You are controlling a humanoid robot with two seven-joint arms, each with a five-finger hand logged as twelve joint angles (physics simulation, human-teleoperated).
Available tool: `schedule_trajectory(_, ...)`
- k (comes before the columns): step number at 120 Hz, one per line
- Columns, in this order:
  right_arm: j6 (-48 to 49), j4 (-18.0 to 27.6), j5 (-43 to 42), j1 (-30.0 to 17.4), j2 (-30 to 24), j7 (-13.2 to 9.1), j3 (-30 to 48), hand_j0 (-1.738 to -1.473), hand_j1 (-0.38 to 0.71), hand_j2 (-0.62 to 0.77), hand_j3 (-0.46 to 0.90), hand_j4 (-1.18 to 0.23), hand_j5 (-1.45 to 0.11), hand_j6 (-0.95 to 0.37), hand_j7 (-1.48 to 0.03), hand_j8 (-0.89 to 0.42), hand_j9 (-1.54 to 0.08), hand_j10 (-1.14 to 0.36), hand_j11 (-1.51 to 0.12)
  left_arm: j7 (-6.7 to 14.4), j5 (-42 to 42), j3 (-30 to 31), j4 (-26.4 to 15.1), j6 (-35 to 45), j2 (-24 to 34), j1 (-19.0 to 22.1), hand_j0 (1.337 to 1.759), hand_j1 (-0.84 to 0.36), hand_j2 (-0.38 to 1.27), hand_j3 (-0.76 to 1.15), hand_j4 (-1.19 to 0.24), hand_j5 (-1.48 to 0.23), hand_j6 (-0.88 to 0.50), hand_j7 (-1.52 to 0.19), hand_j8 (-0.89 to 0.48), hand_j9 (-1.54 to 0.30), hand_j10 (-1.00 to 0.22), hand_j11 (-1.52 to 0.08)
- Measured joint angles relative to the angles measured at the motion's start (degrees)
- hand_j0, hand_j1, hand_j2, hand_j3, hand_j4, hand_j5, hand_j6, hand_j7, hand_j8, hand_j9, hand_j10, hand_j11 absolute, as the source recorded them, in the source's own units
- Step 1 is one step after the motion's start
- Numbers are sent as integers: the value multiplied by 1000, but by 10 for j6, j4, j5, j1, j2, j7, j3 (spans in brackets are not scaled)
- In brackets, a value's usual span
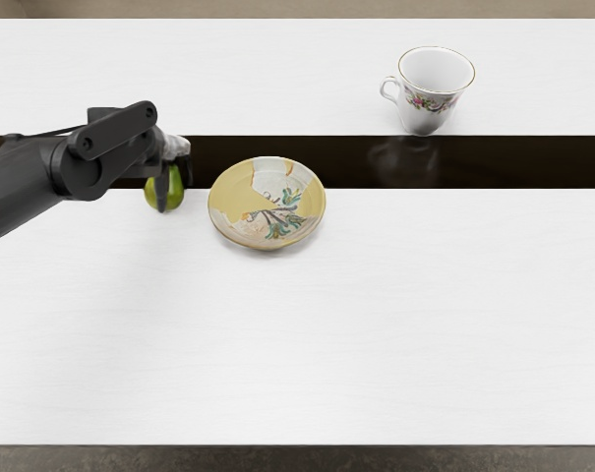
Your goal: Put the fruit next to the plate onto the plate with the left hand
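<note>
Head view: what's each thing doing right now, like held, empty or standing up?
green fruit: gripped by the left hand, beside the plate, not on it.
left hand: fingers closed on the green fruit.
plate: flat on the table, nothing on it.
cup: upright, looks empty.

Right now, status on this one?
Left hand closed on fruit, just left of plate. Fruit not yet on plate. Right hand out of view. Cup far back, not in the way.
</note>
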Motion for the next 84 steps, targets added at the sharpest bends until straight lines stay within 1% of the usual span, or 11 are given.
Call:
schedule_trajectory(15,0,0,0,0,0,0,0,-1658,-349,0,0,0,0,0,0,0,0,0,0,1,0,0,-1,-10,0,-1,1656,-211,204,0,-553,-673,-455,-682,-381,-697,-536,-697)
schedule_trajectory(27,0,0,0,0,0,0,0,-1658,-349,0,0,0,0,0,0,0,0,0,0,2,-3,0,-3,-19,5,-4,1657,-221,272,0,-558,-710,-467,-712,-387,-720,-555,-719)
schedule_trajectory(44,0,0,0,0,0,0,0,-1658,-349,0,0,0,0,0,0,0,0,0,0,3,-8,-2,-6,-38,9,-9,1657,-222,311,0,-560,-743,-470,-738,-388,-743,-571,-739)
schedule_trajectory(46,0,0,0,0,0,0,0,-1658,-349,0,0,0,0,0,0,0,0,0,0,4,-9,-3,-7,-40,9,-12,1657,-225,333,0,-558,-749,-472,-741,-392,-744,-575,-740)
schedule_trajectory(58,0,0,0,0,0,0,0,-1658,-349,0,0,0,0,0,0,0,0,0,0,3,-15,-4,-8,-49,24,-19,1657,-224,338,0,-562,-756,-473,-747,-401,-751,-578,-749)
schedule_trajectory(60,0,0,0,0,0,0,0,-1658,-349,0,0,0,0,0,0,0,0,0,0,3,-17,-4,-9,-53,25,-24,1657,-232,387,0,-560,-760,-474,-752,-400,-753,-580,-748)
schedule_trajectory(66,0,0,0,0,0,0,0,-1658,-349,0,0,0,0,0,0,0,0,0,0,4,-22,-6,-13,-60,31,-31,1657,-228,361,0,-564,-758,-479,-751,-413,-753,-585,-753)
schedule_trajectory(68,0,0,0,0,0,0,0,-1658,-349,0,0,0,0,0,0,0,0,0,0,4,-24,-5,-15,-63,32,-35,1657,-231,387,0,-564,-760,-479,-753,-415,-754,-590,-753)
schedule_trajectory(84,0,0,0,0,0,0,0,-1658,-349,0,0,0,0,0,0,0,0,0,0,5,-44,-8,-23,-85,35,-57,1657,-230,379,0,-568,-762,-487,-758,-408,-762,-591,-758)
